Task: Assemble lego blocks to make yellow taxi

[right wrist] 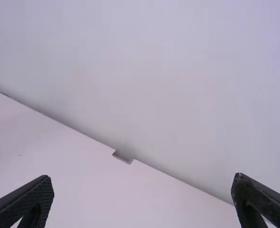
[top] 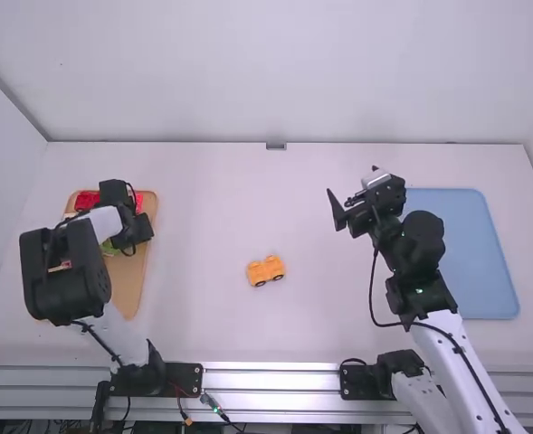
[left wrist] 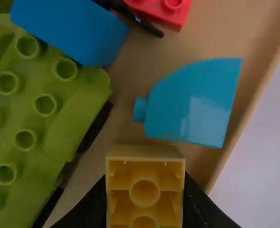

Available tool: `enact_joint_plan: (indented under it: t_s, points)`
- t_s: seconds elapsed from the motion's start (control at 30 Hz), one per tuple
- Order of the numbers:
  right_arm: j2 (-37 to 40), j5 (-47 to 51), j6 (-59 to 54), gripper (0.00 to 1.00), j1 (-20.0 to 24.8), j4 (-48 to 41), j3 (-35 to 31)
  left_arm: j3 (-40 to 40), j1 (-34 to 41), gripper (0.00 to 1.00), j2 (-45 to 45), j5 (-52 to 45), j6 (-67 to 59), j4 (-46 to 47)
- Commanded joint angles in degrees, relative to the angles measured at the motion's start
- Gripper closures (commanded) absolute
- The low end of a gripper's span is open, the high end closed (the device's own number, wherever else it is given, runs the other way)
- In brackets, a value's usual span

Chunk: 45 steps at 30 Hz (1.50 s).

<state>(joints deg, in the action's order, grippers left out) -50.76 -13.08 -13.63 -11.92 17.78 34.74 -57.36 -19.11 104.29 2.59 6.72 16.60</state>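
Taxi [top: 266,270] sits in your high view on the open middle of the white table [top: 203,208], between the tan tray [top: 138,271] on your left and the blue tray [top: 461,253] on your right. It is yellow-orange, with two dark wheels on the side towards you.

Your left gripper [top: 138,228] is over the tan tray. In its wrist view, you have the yellow block [left wrist: 145,178] pinched between its two fingers, the hollow underside facing the camera. The teal block [left wrist: 192,104] lies in the tray just beyond the yellow one; you cannot tell whether they touch. On the other side is the studded green piece [left wrist: 44,104], with the blue block [left wrist: 73,28] at its edge and the red block [left wrist: 163,9] farther along.

Your right gripper [top: 351,181] hangs above the table, near the blue tray. Its fingers are spread wide, and its wrist view looks towards the table's far edge and the pale wall [right wrist: 178,85].
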Motion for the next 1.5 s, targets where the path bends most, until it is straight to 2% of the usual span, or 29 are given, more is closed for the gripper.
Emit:
enact_joint_plan:
  t_s: [0.0, 0.13, 0.23, 0.47, 0.53, 0.63, 0.67, 0.8, 0.93, 1.07, 1.2, 1.47]
  points:
    - [0.42, -1.38, 0.15, 0.01, -0.87, -0.02, -0.33, -2.38, 0.33, 0.87, -5.75, -0.17, 0.31, 0.81]
    - [-3.48, -2.54, 2.34, 0.01, -2.14, 3.06, -0.33, -2.23, 0.76, 0.89, -12.48, -1.03, -0.7, 1.86]
    - [-8.79, -3.96, 6.19, 0.01, -2.49, 7.74, -0.33, -1.84, 1.68, 0.89, -18.1, -7.21, -4.52, 2.8]
    - [-29.14, -27.71, 14.69, 0.01, -0.42, 28.55, 2.34, 2.93, 8.09, 0.86, -28.48, -31.1, -17.22, -1.86]
    - [-35.36, -37.22, 18.8, 0.01, 1.07, 33.77, 5.05, 5.53, 10.84, 0.85, -29.86, -39.1, -22.08, -5.31]
    - [-41.55, -47.3, 22.8, 0.01, 2.45, 38.62, 8.61, 8.17, 13.42, 0.84, -30.18, -46.18, -23.04, -10.51]
    - [-45.64, -53.77, 25.46, 0.01, 2.84, 42.05, 11.3, 9.81, 14.75, 0.84, -30.16, -49.96, -22.64, -14.16]
    - [-52.65, -62.14, 32.5, 0.01, 2.62, 49.92, 16.33, 13.51, 17.59, 0.85, -30.12, -58.21, -23.06, -22.45]
    - [-56.54, -64.57, 37.33, 0.01, 1.09, 53.92, 19.52, 16.5, 20.41, 0.85, -29.11, -63.36, -22.47, -31.67]
    - [-57.61, -66.84, 38.91, 0.0, -1.49, 55.54, 20.85, 17.92, 22.47, 0.85, -27.43, -63.78, -18.53, -38.36]
    - [-57.51, -66.82, 38.93, 0.09, -3.72, 58.1, 20.81, 18.16, 22.95, 0.88, -24.61, -70.18, -19.89, -43.54]
    - [-57.53, -66.64, 42.14, 0.15, -6.08, 61.53, 20.9, 17.99, 23.26, 0.89, -19.54, -76.65, -13.16, -56.46]
